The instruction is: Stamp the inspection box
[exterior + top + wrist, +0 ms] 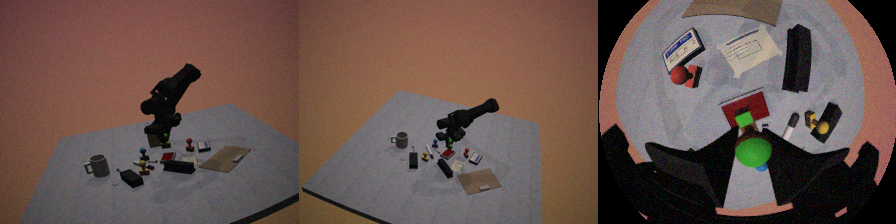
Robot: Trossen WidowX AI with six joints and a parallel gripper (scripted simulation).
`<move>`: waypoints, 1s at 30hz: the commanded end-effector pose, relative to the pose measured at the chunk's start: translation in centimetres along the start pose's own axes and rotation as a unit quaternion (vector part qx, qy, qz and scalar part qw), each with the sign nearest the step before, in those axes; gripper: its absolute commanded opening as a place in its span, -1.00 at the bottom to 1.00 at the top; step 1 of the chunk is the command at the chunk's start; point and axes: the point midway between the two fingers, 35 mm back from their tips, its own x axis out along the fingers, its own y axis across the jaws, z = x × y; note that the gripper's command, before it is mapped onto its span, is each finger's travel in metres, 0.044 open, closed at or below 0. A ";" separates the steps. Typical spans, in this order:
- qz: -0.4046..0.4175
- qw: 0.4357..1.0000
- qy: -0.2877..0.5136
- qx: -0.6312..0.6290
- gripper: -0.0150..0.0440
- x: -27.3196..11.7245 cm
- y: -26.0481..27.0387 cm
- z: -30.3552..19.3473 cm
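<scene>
Green-topped stamp, held in the gripper above the worktop, near the red ink pad.

Gripper point(449, 142) point(166, 139) point(750, 131): closed on the green-topped stamp point(450, 142) point(165, 141) point(753, 151). Risk: a tilt in the grip, or a hurried descent, could smear the print or land it outside the box on the card point(457, 165) point(192, 159) point(750, 52). Count: stamps, four (green, blue point(435, 143) point(143, 154) point(761, 168), yellow point(425, 156) point(143, 167) point(822, 127), red point(466, 152) point(189, 144) point(680, 75)); red ink pad point(448, 153) point(168, 157) point(759, 107), one; card, one, right of the pad; mug point(402, 141) point(99, 166), one, far left.
</scene>
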 end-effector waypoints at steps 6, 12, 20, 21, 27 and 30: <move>-0.001 1.000 0.003 0.018 -0.49 -1.0 -0.1 0.3; -0.001 0.995 0.006 0.103 -0.49 -1.1 -0.2 1.6; -0.002 0.977 0.009 0.215 -0.49 -1.2 -0.3 3.3; -0.002 0.973 0.009 0.229 -0.49 -1.2 -0.4 3.6; -0.003 0.951 0.011 0.310 -0.49 -1.3 -0.3 4.9; -0.003 0.936 0.012 0.350 -0.49 -1.3 -0.3 5.6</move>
